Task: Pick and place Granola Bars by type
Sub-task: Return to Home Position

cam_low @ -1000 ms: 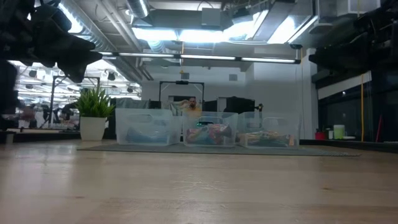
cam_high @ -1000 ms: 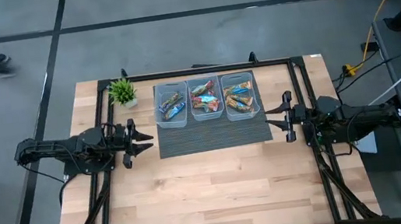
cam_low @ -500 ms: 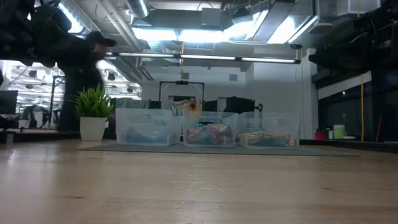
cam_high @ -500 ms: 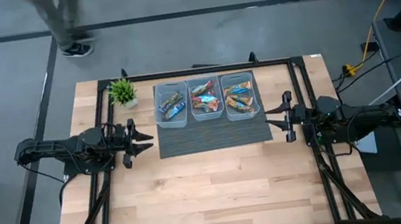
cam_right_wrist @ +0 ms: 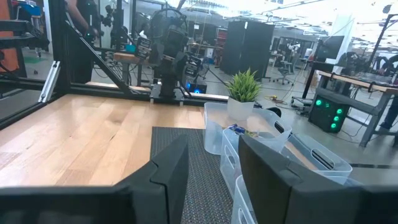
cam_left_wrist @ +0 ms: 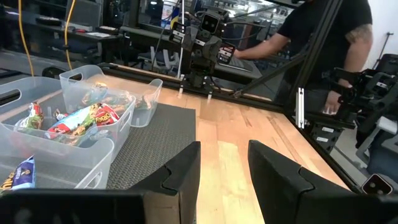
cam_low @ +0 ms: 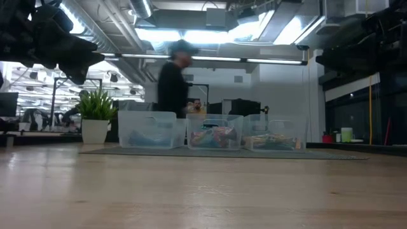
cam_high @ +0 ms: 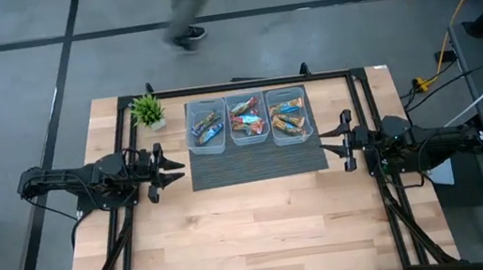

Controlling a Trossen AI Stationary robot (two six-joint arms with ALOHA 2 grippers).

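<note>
The Granola Bars [cam_high: 247, 120] lay in three clear bins [cam_high: 202, 104]; our left gripper [cam_high: 171, 171] and right gripper [cam_high: 333, 146] flanked the mat [cam_high: 255, 166], fingers parted, empty. We judged homing wanted slow, level retreat.

Three clear bins [cam_high: 209, 149] sit on one dark mat [cam_high: 255, 166]. Granola Bars [cam_high: 246, 115] lie in all three, too jumbled to count. One potted plant [cam_high: 147, 110]. Two tools: left tool [cam_high: 171, 171], right tool [cam_high: 330, 146]. People are beyond the one bench [cam_high: 255, 228].
</note>
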